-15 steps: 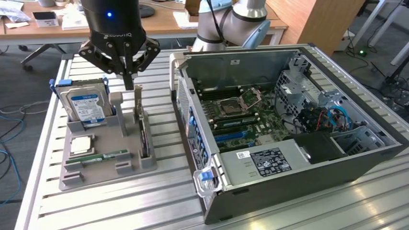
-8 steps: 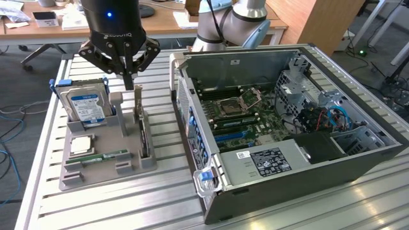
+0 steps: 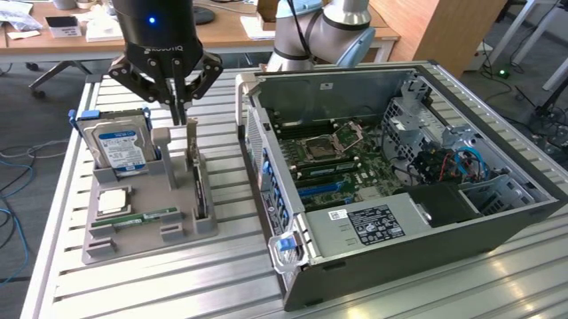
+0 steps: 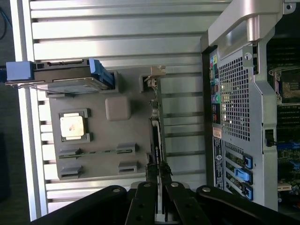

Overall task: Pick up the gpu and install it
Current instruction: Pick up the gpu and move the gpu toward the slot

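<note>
The gripper (image 3: pixel 182 114) hangs straight down over the grey tray (image 3: pixel 133 244), fingers pulled in almost to touching. The tips sit right at the top edge of the gpu (image 3: pixel 199 183), and they just hover there without pinching it. The gpu stands on its long edge in a narrow slot on the side of the tray nearest the case (image 3: pixel 497 206). Its metal bracket end points up, which I'd guess is to give a top-down grab a thin edge to close on. The wrist view looks down the line of the card. The other parts are parked in the tray too. The hard drive (image 3: pixel 124 146) is propped upright in its cradle, the CPU (image 3: pixel 114 199) lies flat in a pocket, and the RAM (image 3: pixel 142 217) stands on its long edge in slotted holders. The case lies on its side with the panel off and the motherboard (image 3: pixel 337 149) facing up, so the slots can be reached from above. "ROBOTIQ" is printed on the gripper body. The drive's blue label and the label on the power supply (image 3: pixel 373 223) are too small for me to read.
</note>
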Tool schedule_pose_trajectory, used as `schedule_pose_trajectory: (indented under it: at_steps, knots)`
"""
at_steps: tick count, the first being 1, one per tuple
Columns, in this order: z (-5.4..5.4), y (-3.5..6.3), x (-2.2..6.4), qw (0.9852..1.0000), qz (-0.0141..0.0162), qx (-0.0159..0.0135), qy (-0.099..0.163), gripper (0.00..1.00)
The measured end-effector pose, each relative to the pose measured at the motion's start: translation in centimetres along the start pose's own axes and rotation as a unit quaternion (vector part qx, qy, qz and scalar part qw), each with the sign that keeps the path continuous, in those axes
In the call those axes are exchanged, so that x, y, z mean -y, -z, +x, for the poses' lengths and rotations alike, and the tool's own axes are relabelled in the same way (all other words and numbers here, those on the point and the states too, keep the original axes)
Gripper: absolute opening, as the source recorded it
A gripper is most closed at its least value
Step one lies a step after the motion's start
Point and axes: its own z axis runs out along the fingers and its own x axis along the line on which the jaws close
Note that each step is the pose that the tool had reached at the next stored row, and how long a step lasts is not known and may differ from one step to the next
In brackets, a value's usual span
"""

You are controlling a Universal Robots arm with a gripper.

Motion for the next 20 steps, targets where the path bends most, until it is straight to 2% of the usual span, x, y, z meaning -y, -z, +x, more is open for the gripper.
schedule_pose_trajectory:
  at_steps: [1, 2, 3, 6, 8, 9, 13, 20]
  knots:
    - [0.0, 0.0, 0.0, 1.0, 0.0, 0.0, 0.0, 0.17]
    - [0.0, 0.0, 0.0, 1.0, 0.0, 0.0, 0.0, 0.23]
    - [0.0, 0.0, 0.0, 1.0, 0.0, 0.0, 0.0, 0.23]
    - [0.0, 0.0, 0.0, 1.0, 0.0, 0.0, 0.0, 0.41]
    - [0.0, 0.0, 0.0, 1.0, 0.0, 0.0, 0.0, 0.41]
    - [0.0, 0.0, 0.0, 1.0, 0.0, 0.0, 0.0, 0.47]
    - [0.0, -0.08, 0.0, 1.0, -0.0001, 0.0, 0.0, 0.47]
    - [0.0, -1.29, 0.04, 1.0, -0.0004, 0.0, 0.0, 0.47]
